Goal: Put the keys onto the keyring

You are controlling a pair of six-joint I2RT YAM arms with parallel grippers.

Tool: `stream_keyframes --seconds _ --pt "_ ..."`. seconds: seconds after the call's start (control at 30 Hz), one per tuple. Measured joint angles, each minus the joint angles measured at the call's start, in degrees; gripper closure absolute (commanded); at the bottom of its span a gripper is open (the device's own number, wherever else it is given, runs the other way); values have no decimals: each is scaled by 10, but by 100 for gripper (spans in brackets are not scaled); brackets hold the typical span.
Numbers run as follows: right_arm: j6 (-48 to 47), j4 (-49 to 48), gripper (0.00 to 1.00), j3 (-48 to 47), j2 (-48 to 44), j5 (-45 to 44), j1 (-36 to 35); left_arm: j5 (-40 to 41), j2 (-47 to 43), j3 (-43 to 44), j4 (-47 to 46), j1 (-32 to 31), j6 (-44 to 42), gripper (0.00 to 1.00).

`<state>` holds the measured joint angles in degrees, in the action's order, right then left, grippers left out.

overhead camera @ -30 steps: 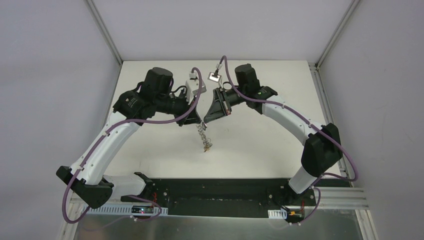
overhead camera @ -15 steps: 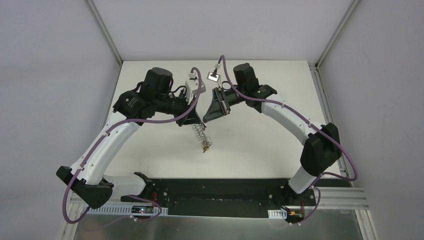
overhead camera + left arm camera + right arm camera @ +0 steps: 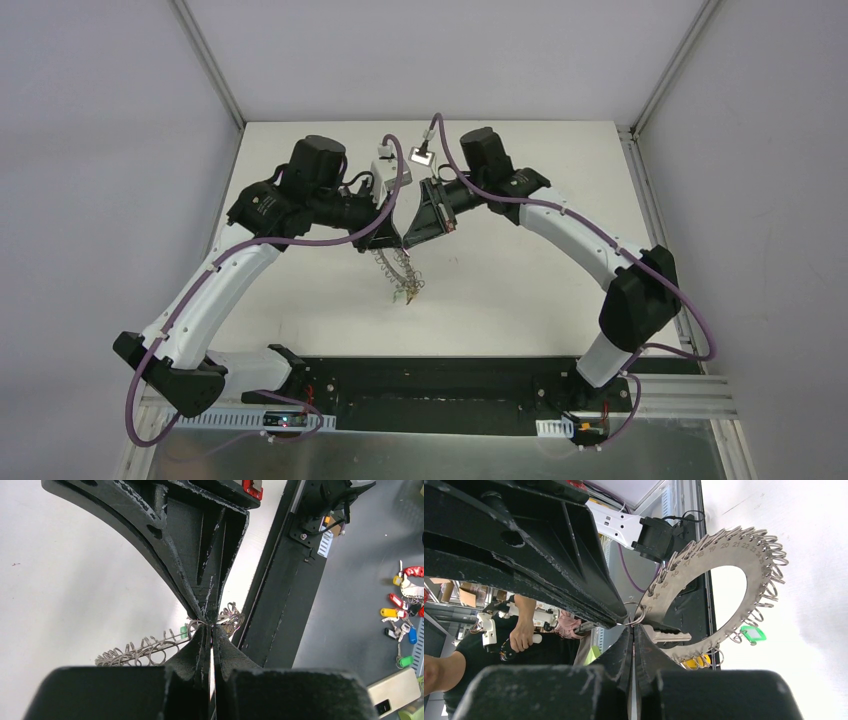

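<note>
Both grippers meet tip to tip above the middle of the table. The keyring [image 3: 704,562], a flat grey metal loop fringed with wire rings, hangs below them [image 3: 393,268]. My left gripper [image 3: 210,626] is shut on one small wire ring [image 3: 637,615] at the loop's edge. My right gripper [image 3: 632,626] is shut, and a silver key [image 3: 671,637] sticks out sideways at its tips, its head hidden behind a finger. A green key tag [image 3: 753,633] and a yellow one [image 3: 696,661] dangle from the loop. In the left wrist view the keyring [image 3: 140,651] shows edge-on.
The black base rail [image 3: 282,605] runs along the table's near edge. Beyond it, off the table, lie several coloured key tags [image 3: 402,615] and a beige box [image 3: 395,692]. A person [image 3: 519,635] stands in the background of the right wrist view.
The hanging part of the keyring has swung a little to the left, and the right gripper has edged left with it. Both grippers stay shut and together.
</note>
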<state>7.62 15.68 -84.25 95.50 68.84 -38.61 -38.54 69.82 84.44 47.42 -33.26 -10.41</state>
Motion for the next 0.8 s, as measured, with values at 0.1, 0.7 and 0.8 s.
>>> stream_keyframes --seconds 0.1,0.7,0.8 --pt "-4 4 100 -1 2 0 -1 0 0 -1 0 0 1 100" --pt "-13 17 100 -3 7 2 8 -4 -1 -10 -9 0 1 100" --pt "-13 17 100 -3 7 6 12 -9 -1 -10 -15 3 2 100"
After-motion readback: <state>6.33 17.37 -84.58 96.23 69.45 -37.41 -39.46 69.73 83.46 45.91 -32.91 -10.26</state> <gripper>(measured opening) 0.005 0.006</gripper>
